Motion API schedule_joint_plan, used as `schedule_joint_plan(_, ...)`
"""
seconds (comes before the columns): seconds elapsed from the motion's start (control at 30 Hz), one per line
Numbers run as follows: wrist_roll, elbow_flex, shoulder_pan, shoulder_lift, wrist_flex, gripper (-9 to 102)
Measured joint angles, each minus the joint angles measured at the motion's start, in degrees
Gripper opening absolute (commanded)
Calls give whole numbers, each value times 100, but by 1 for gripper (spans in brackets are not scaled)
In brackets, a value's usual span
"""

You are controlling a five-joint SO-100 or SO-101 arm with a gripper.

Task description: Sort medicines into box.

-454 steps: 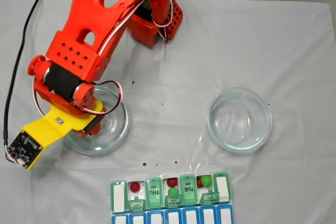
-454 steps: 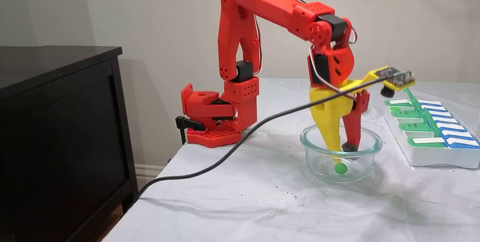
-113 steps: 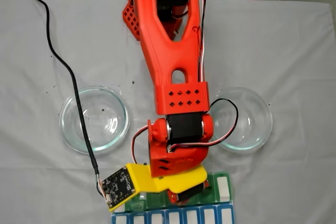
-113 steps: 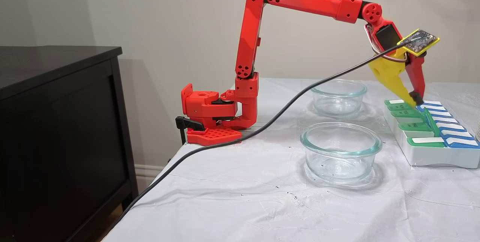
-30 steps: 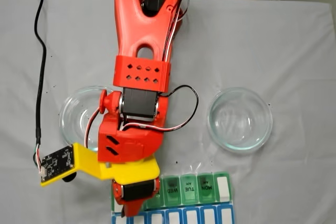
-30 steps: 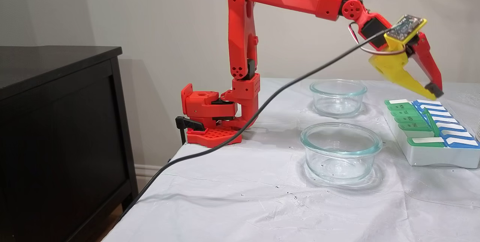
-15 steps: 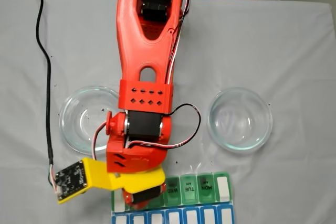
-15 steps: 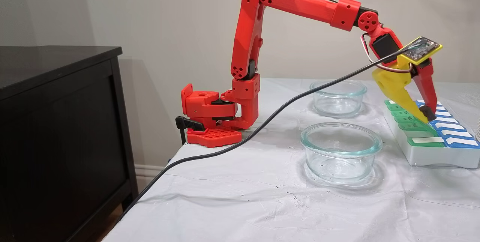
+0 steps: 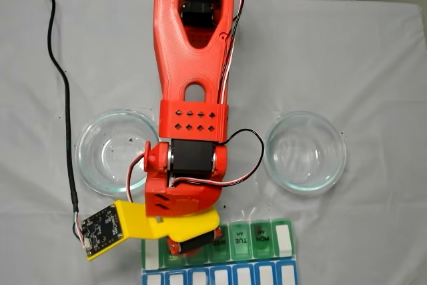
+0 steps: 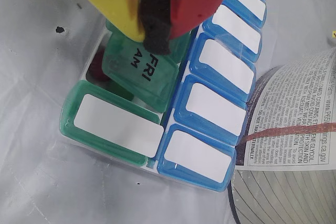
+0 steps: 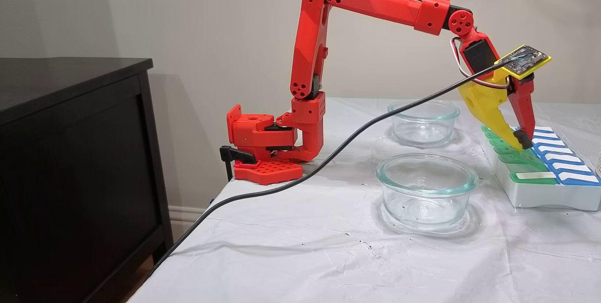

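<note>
Red arm stretches across the white-clothed desk (image 9: 373,51) in a fixed view from above, and the tool (image 9: 193,243) has dropped onto the green row of the box (image 9: 283,239), left of the WED, TUE and MON lids. A second ago it sat slightly further left, over the row's end; now it is over the FRI slot. Both glass dishes (image 9: 119,153) (image 9: 305,152) are empty.

Wrist view: tool (image 10: 152,30) is closed, yellow and red fingers pinched together with nothing between them, black tip pressing on the half-raised FRI AM lid (image 10: 142,66). One red medicine (image 10: 97,73) peeks out under that lid inside its compartment. Blue row (image 10: 210,114) is all shut. A printed container (image 10: 291,129) stands just beside the box.

Side fixed view: tool (image 11: 520,144) is lower than half a second ago, tip now touching the green lids, box (image 11: 540,195) at the desk's right. Black cable (image 11: 281,185) trails off the wrist.

Judgement: medicines look all sorted, and lid closing is the step in hand, FRI apparently the last one up.
</note>
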Motion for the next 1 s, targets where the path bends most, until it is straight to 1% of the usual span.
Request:
schedule_joint_plan(0.5,-105,0,132,0,229,0)
schedule_joint_plan(0.8,18,-114,316,-369,694,0)
schedule_joint_plan(1.0,-114,-360,352,-712,896,0)
